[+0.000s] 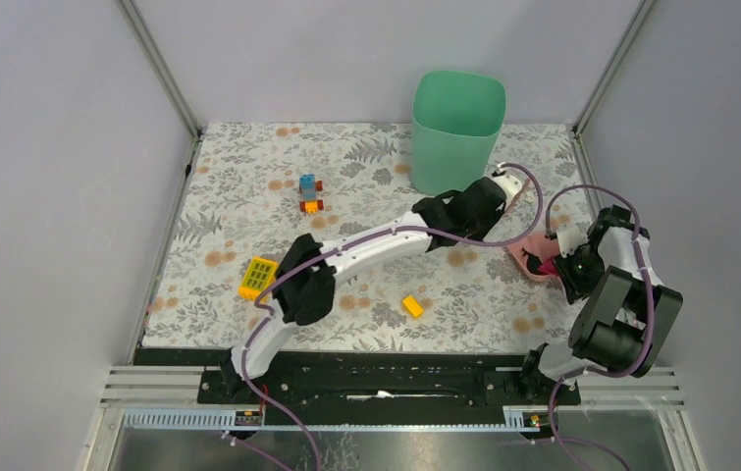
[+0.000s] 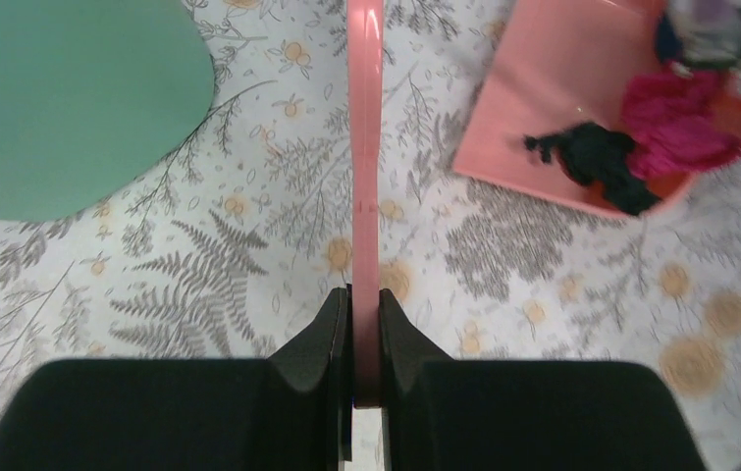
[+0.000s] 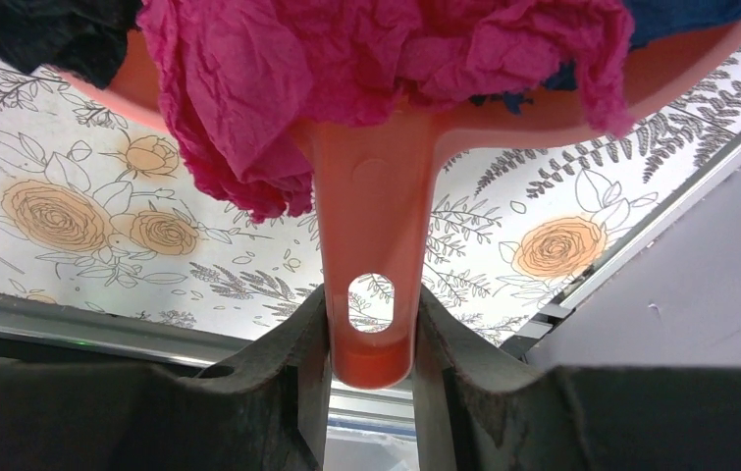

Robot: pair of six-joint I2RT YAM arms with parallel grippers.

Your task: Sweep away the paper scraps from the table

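pink dustpan, heaped with paper scraps, is clamped in the right gripper; a thin pink tool is pinched in the left gripper. sweeping is judged done; a level carry to the green bin is needed.

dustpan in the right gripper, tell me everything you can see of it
The dustpan is smooth salmon-pink plastic: a flat tray and a tapered handle with an oval hole near its end. The right gripper is shut on that handle. It sits at the right side of the table. Crumpled magenta, black and blue paper scraps lie piled at the back of the tray.
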